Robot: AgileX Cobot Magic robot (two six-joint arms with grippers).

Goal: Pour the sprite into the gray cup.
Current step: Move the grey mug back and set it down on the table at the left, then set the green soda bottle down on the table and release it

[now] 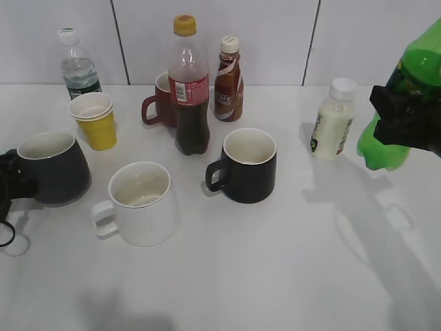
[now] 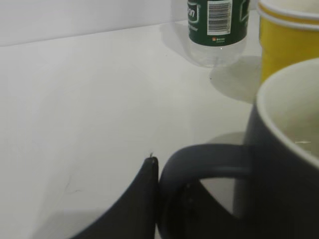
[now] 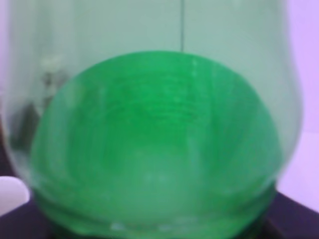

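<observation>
The sprite (image 1: 386, 146), a translucent green bottle, hangs tilted above the table at the far right edge, with its top out of view. My right gripper (image 1: 405, 118) is shut around its body. In the right wrist view the sprite (image 3: 159, 149) fills the frame and hides the jaws. The gray cup (image 1: 52, 169) stands upright at the far left and shows a white inside. My left gripper (image 1: 11, 183) is at its handle. In the left wrist view the left gripper (image 2: 168, 188) is shut on the loop handle of the gray cup (image 2: 291, 164).
A white mug (image 1: 141, 203) and a black mug (image 1: 248, 165) stand mid-table. Behind them are a cola bottle (image 1: 189, 89), a red mug (image 1: 162, 100), a coffee bottle (image 1: 228, 79), stacked yellow cups (image 1: 95, 121) and a water bottle (image 1: 77, 65). A white milk bottle (image 1: 331, 121) stands beside the sprite.
</observation>
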